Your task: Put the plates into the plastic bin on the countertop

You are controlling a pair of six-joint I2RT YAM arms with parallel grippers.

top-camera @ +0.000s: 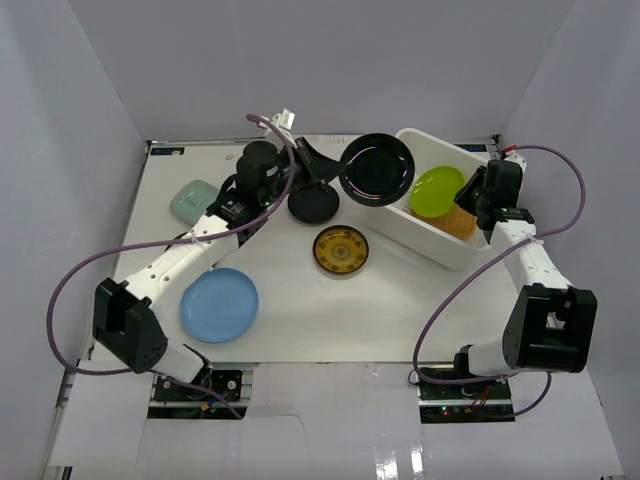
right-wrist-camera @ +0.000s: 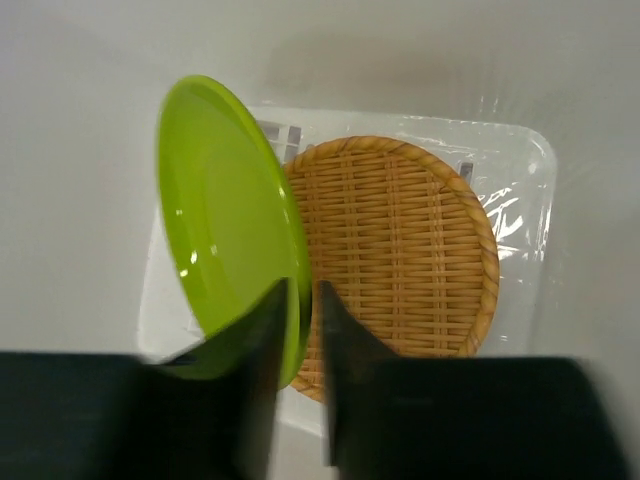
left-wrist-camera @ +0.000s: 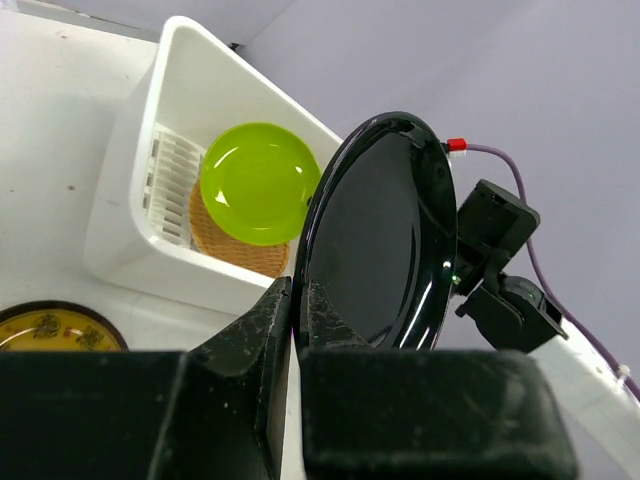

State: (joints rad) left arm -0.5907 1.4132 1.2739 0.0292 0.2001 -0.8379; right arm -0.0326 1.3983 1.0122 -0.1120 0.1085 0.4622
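Observation:
My left gripper (top-camera: 335, 181) is shut on the rim of a glossy black plate (top-camera: 378, 168), which is held nearly flat just left of the white plastic bin (top-camera: 420, 246). In the left wrist view the fingers (left-wrist-camera: 262, 330) pinch that black plate (left-wrist-camera: 375, 250). Inside the bin, a lime green plate (right-wrist-camera: 225, 240) stands tilted against a woven plate (right-wrist-camera: 400, 250) lying flat. My right gripper (right-wrist-camera: 305, 300) straddles the lime rim, its jaws slightly parted, with a sliver of weave showing beside the right finger. Loose on the countertop (top-camera: 400, 310) lie another black plate (top-camera: 314, 207), a gold-patterned one (top-camera: 340, 250), a light blue one (top-camera: 219, 304) and a mint-green oblong (top-camera: 193, 200).
The right arm's wrist (left-wrist-camera: 500, 270) hangs over the bin's far end, across the bin from the held black plate. Purple cables loop off both arms. Grey walls close in the table on three sides.

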